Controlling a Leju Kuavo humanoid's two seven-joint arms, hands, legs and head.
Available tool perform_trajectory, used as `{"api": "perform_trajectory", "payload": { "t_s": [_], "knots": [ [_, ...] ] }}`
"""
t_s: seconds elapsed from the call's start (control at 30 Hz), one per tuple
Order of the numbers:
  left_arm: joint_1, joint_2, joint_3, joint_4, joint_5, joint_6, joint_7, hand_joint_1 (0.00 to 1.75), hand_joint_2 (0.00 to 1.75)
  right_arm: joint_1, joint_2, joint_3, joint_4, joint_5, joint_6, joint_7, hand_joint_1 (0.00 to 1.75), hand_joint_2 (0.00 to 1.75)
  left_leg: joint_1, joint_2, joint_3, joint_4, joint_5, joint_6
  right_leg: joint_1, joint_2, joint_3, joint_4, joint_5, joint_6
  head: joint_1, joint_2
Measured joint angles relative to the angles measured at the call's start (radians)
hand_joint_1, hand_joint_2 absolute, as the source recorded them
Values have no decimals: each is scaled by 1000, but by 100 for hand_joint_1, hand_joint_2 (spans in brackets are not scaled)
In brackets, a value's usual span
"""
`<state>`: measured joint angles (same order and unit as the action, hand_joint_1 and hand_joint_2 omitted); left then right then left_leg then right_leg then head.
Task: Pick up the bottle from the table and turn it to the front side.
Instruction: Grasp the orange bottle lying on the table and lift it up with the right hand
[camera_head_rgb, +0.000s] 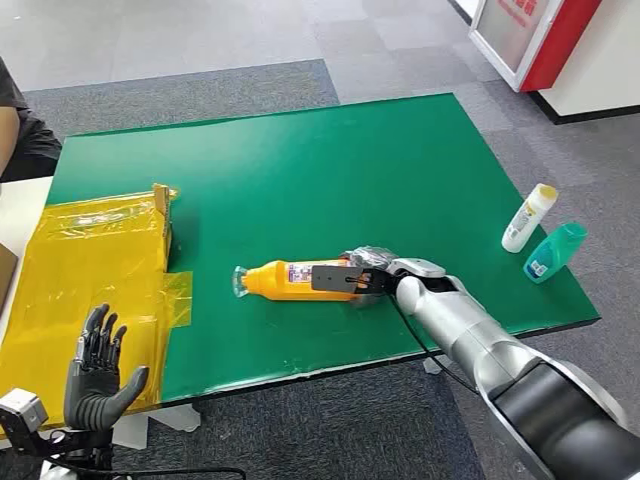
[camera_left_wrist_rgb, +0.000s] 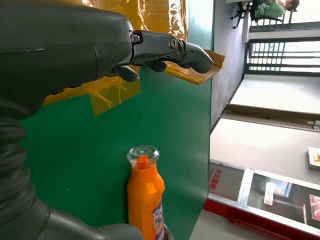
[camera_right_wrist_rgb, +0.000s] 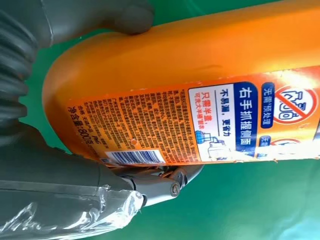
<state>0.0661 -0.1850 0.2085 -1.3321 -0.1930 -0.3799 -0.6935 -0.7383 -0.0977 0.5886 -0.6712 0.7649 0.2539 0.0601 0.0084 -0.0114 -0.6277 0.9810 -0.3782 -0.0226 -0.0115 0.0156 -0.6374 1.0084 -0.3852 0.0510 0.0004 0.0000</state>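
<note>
Your right hand's fingers are closing around the base end of the orange bottle, thumb on one side and fingers on the other, so your right hand is gripping it. The bottle is lying on its side on the green table, clear cap pointing toward 9 o'clock, and its back label with barcode and small print is facing the right wrist camera. Whether the bottle is touching the table or just off it, you cannot tell.

Nearest you, at about 7 o'clock, your left hand is hovering with fingers spread and is holding nothing, over the yellow plastic sheet covering the table's left end.

Farther out, at 3 o'clock from the bottle, a white bottle with a yellow cap and a teal bottle are standing just beside each other near the table's right edge. At 10 o'clock, a person's dark sleeve is showing at the far left corner.
</note>
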Motion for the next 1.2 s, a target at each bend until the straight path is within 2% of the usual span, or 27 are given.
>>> {"api": "perform_trajectory", "payload": {
  "t_s": [0.23, 0.47, 0.63, 0.73, 0.9, 1.03, 1.13, 1.2],
  "knots": [
    [6, 0, 2, 0, 2, 4, 3, 0, 175, 32, -3, -21, -57, 2, -23, -9, 175, 175, 0, 0, 0, 0, 0, 0, 0, 0, 0, 0, 0, 0, 0, 0],
    [48, -3, 10, -20, 2, 1, 14, 0, 175, 224, -28, -142, -393, -76, -92, -51, 175, 175, 0, 0, 0, 0, -3, -1, 0, 0, -1, 0, -2, 0, 0, 0],
    [59, -14, 17, -36, 1, -5, 19, 0, 175, 316, -24, -208, -548, -121, -123, -91, 175, 175, 0, 0, -1, 0, -3, -1, 0, 0, 0, 0, -3, 0, 0, 0],
    [66, -37, 25, -60, 5, -16, 41, 0, 175, 400, 17, -273, -669, -167, -159, -141, 175, 175, 0, 0, -1, 0, -3, -1, 0, 0, -1, 0, -3, 0, 0, 0],
    [61, -78, 42, -90, 62, -53, 127, 0, 175, 526, 122, -367, -813, -260, -126, -211, 175, 175, 0, 0, -1, 0, -3, -2, 1, 0, -1, 0, -4, -1, 0, 0],
    [29, -89, 21, -120, 128, -70, 243, 0, 175, 578, 188, -376, -812, -220, -133, -294, 175, 175, 1, 0, -1, 0, -3, -2, 1, 0, -1, 0, -4, -2, 0, 0],
    [-13, -87, -36, -141, 226, -81, 335, 0, 175, 586, 236, -370, -776, -188, -162, -352, 175, 175, 1, 0, -1, 0, -2, -2, 1, 0, -1, 0, -3, -2, 0, 0],
    [-46, -74, -89, -145, 286, -89, 364, 0, 175, 585, 256, -360, -740, -177, -176, -392, 175, 175, 1, 0, -1, 0, -2, -2, 1, 0, -1, 0, -2, -1, 0, 0]
  ]
}}
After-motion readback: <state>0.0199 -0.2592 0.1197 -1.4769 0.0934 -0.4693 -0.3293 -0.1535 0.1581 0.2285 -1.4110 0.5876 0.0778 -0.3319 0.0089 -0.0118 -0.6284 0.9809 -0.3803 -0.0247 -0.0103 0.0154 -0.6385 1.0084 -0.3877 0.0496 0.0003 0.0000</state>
